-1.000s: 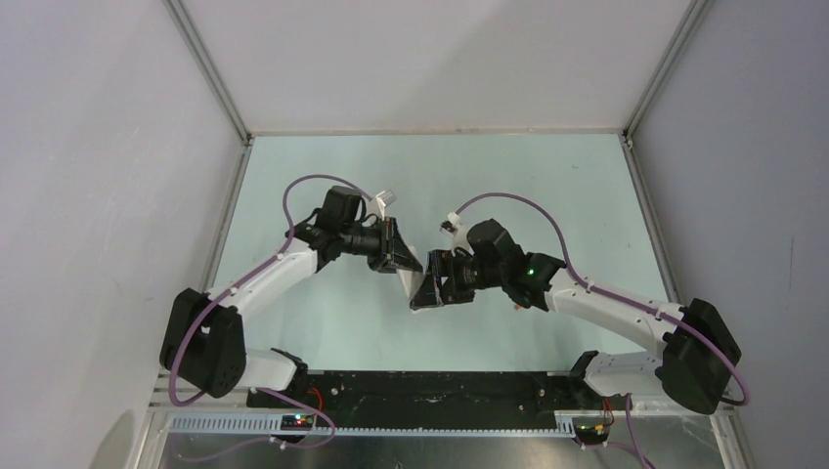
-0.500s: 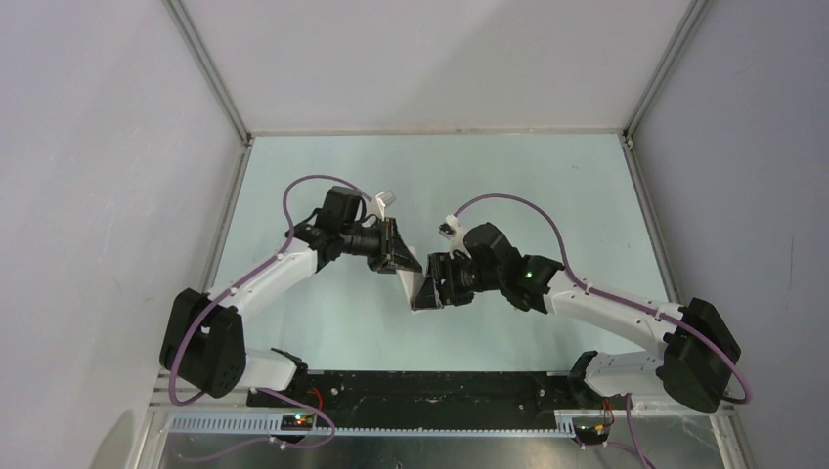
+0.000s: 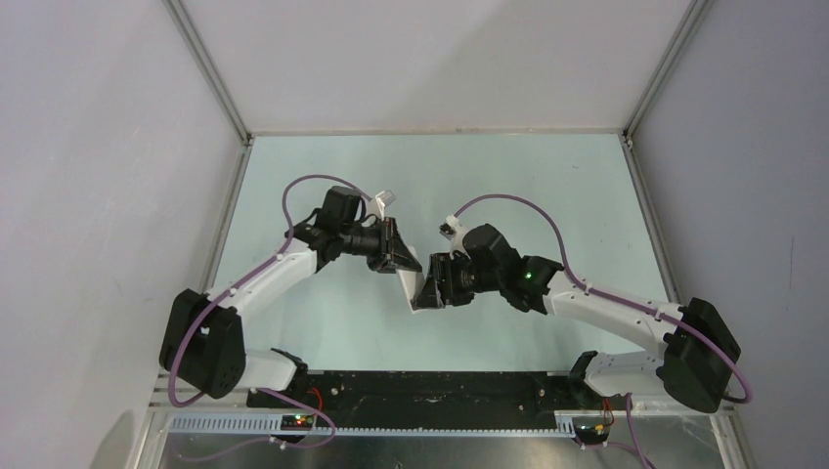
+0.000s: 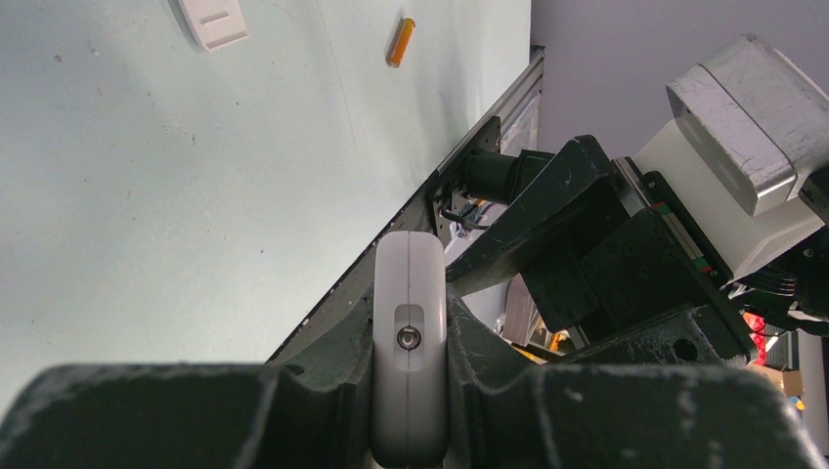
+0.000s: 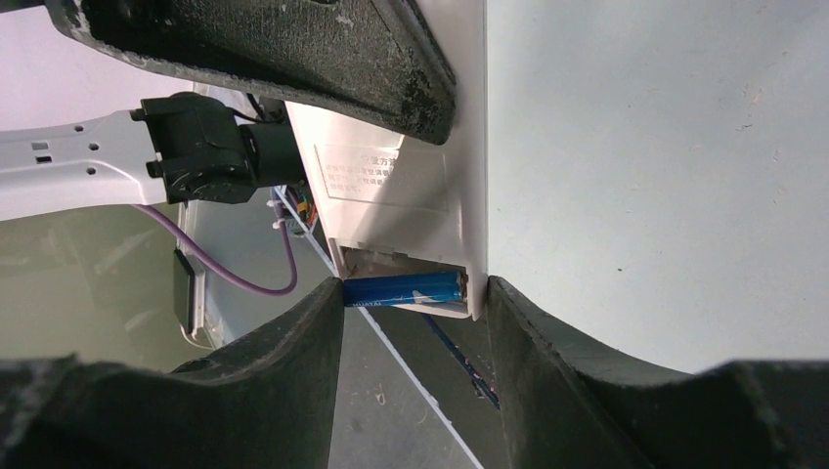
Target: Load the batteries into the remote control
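My left gripper (image 4: 409,327) is shut on the white remote control (image 4: 409,293), holding it edge-on above the table (image 3: 323,322). The open battery bay at the remote control's (image 5: 411,186) free end holds the blue battery (image 5: 401,289), lying crosswise. My right gripper (image 5: 415,293) spans that end. One finger touches the battery's protruding tip and the other touches the remote's side wall. The orange battery (image 4: 400,42) lies loose on the table, far from both grippers. From above, the two grippers (image 3: 401,259) (image 3: 430,288) meet at the remote (image 3: 415,285) mid-table.
A white cover piece (image 4: 212,21) lies on the table near the orange battery. Grey walls with metal rails enclose the table on three sides. The black base rail (image 3: 430,391) runs along the near edge.
My right gripper's jaws have narrowed onto the remote's end. The left arm and remote have stayed still.
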